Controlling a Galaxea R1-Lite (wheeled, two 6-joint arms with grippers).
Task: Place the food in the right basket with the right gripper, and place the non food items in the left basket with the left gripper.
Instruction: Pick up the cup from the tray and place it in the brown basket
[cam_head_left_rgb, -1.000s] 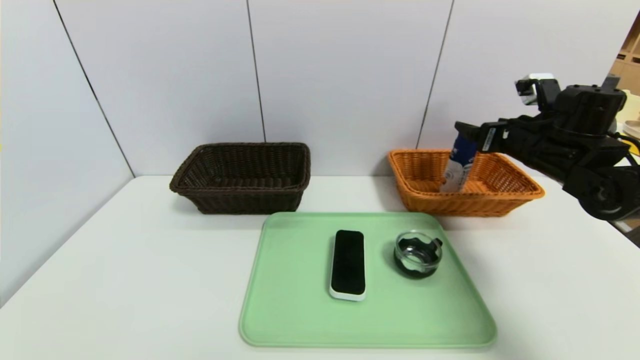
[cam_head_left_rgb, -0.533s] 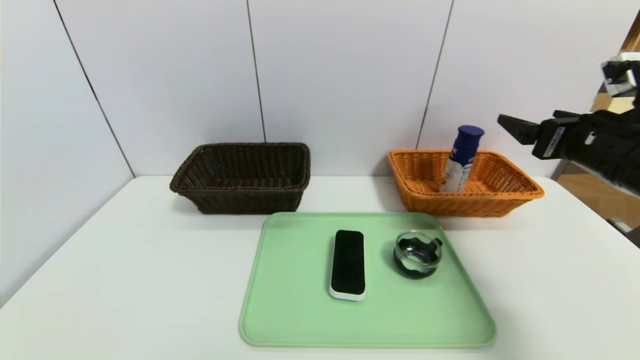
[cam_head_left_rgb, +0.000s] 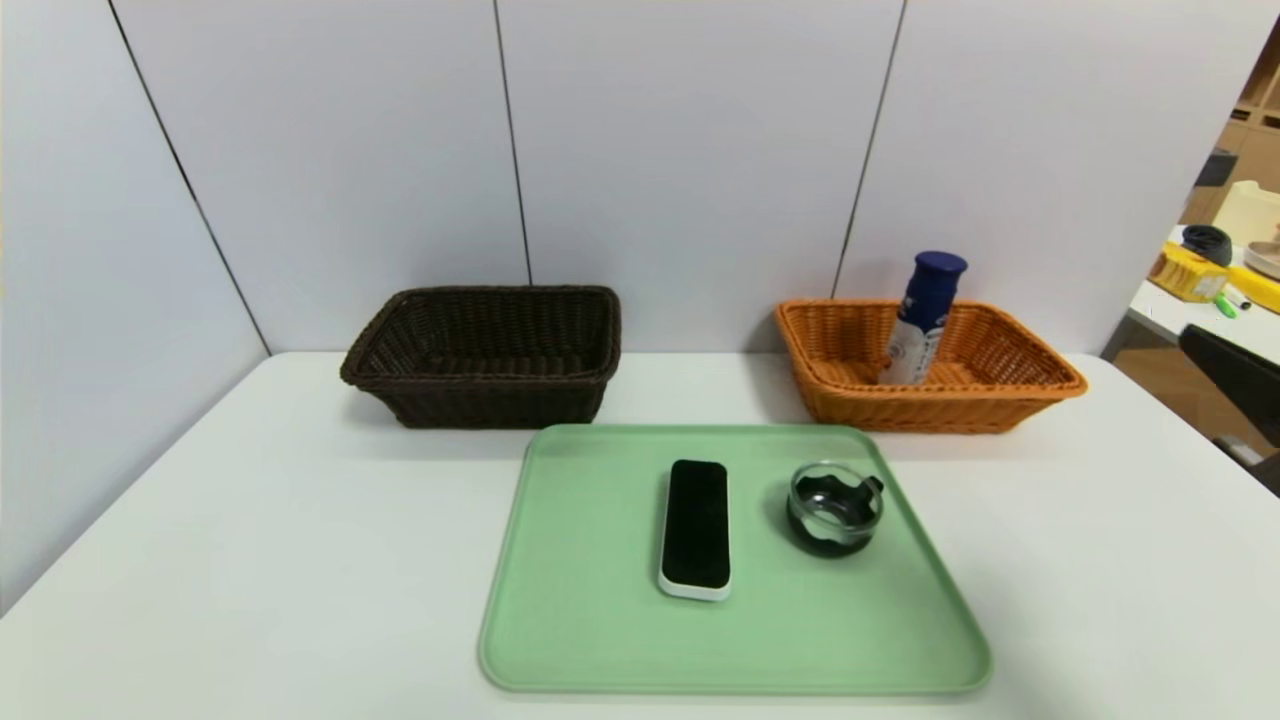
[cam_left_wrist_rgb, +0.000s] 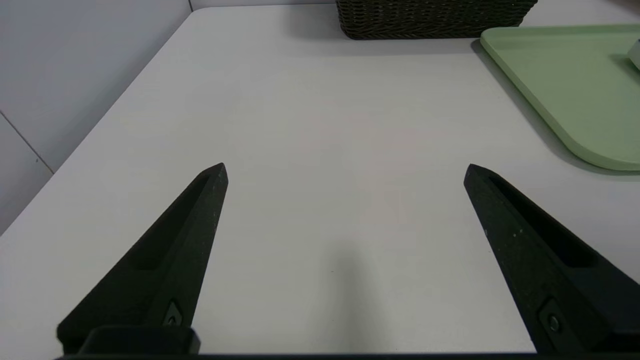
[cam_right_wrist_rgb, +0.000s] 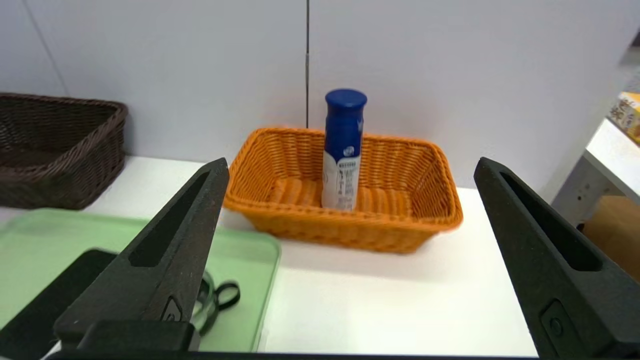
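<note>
Head view gives us the white table (cam_head_left_rgb: 250, 560) first, with the grey panel wall (cam_head_left_rgb: 680, 150) behind it. On the near middle of the table lies the green tray (cam_head_left_rgb: 600, 640). At the back, near the wall, we see two baskets, well apart from each other: the left basket (cam_head_left_rgb: 485, 355) of dark brown wicker, and the right basket (cam_head_left_rgb: 930, 365) of orange-tan wicker.

Our left gripper (cam_left_wrist_rgb: 345, 170) does not show in the head view. In its own wrist view it hangs low over the bare table, beside the left edge of the tray, and its fingers (cam_left_wrist_rgb: 170, 260) are spread wide with nothing between them. Our right gripper (cam_right_wrist_rgb: 350, 167) is off the right side of the table (in the head view only a dark part shows at the right edge). From its wrist view it looks toward the right basket, and its fingers (cam_right_wrist_rgb: 165, 255) are also spread wide and hold nothing.

The food (cam_head_left_rgb: 925, 318), a white bottle with a dark blue cap, stands inside the right basket, leaning a little, and its cap rises above the rim.

The two non food items lie on the tray, near each other but not touching. The black-faced slab (cam_head_left_rgb: 696, 528) lies flat about the middle, with its long side pointing toward the wall. The glass dish (cam_head_left_rgb: 835, 505) sits to the right of it, dark inside.
</note>
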